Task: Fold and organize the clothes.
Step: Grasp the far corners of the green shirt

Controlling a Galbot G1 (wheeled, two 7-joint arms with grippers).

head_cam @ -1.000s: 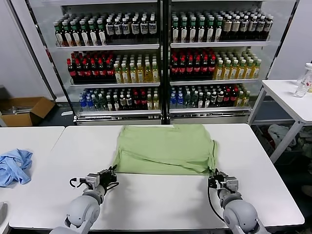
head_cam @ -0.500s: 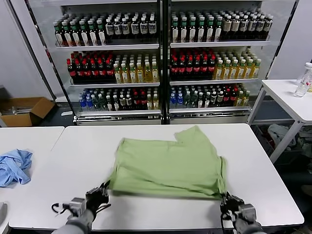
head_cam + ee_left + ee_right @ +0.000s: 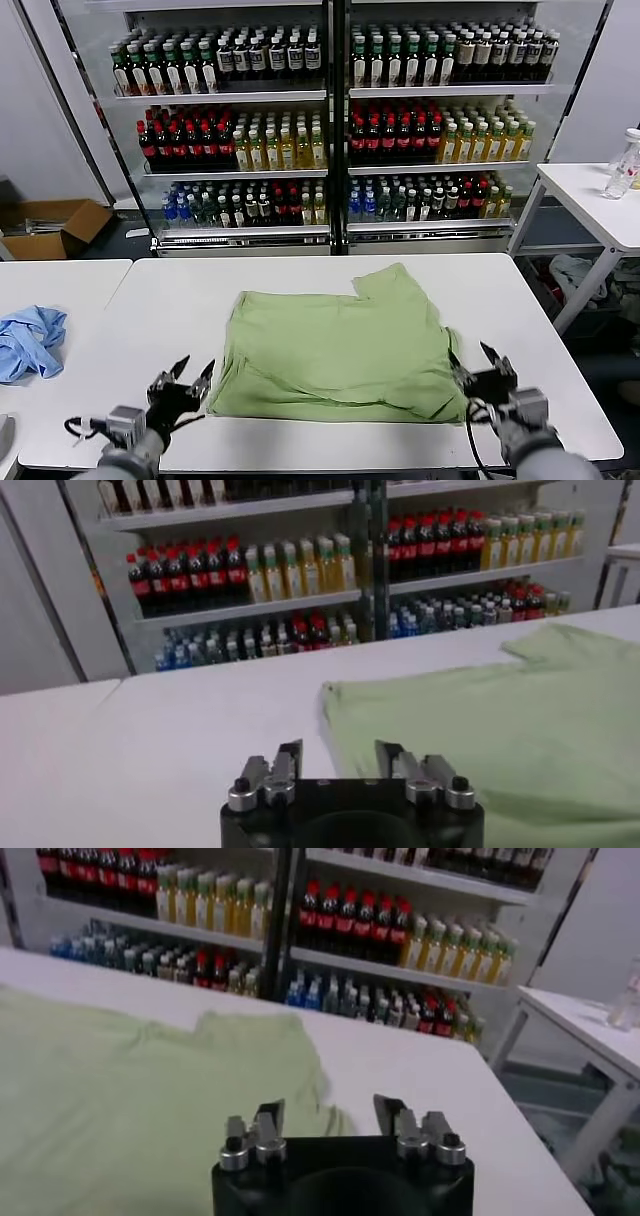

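The green shirt (image 3: 338,345) lies on the white bench (image 3: 150,300), partly folded, one sleeve poking out behind. My left end effector (image 3: 180,385) and right end effector (image 3: 484,372) hover spread, empty, at its near corners. More folds remain, I judge.

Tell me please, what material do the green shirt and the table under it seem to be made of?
The green shirt looks like a soft, thin woven cloth, probably cotton: matte, with small wrinkles and limp folded edges. The table looks like a hard, smooth white board, perhaps laminate: flat, with an even, faint sheen. Both open claws, left and right, hold nothing.
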